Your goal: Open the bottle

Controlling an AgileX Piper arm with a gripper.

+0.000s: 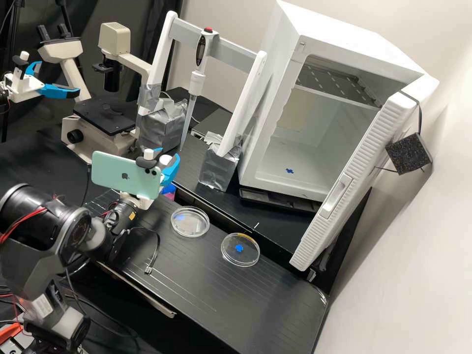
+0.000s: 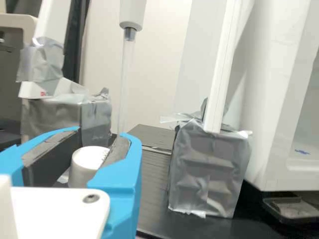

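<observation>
The end effector (image 1: 165, 162) is closed on the white cap (image 2: 88, 162), its 2 blue fingers (image 2: 130, 172) on opposite sides of it and their dark pads against it. The cap's flat round top faces up. The bottle (image 1: 169, 189) is below the end effector, near the back edge of the black tabletop (image 1: 265, 300), with a little blue and pink showing in the high view; most of its body is hidden. A mint-green phone (image 1: 118, 177) is at the wrist, just beside the end effector. On the tabletop, 2 clear round dishes lie flat: 1 dish (image 1: 190, 227) near the bottle, the other dish (image 1: 240, 255) farther along, with a blue mark at its middle. Behind them, a pipette (image 1: 197, 78) hangs tip down from a white and grey frame (image 1: 243, 105), whose 2 posts rise from blocks (image 1: 221, 167) wrapped in silver tape. A microscope (image 1: 105, 115) stands to one side of the frame, and on the other is a white cabinet (image 1: 275, 142) with its door (image 1: 344, 191) open and a shelf (image 1: 339, 83) inside.
</observation>
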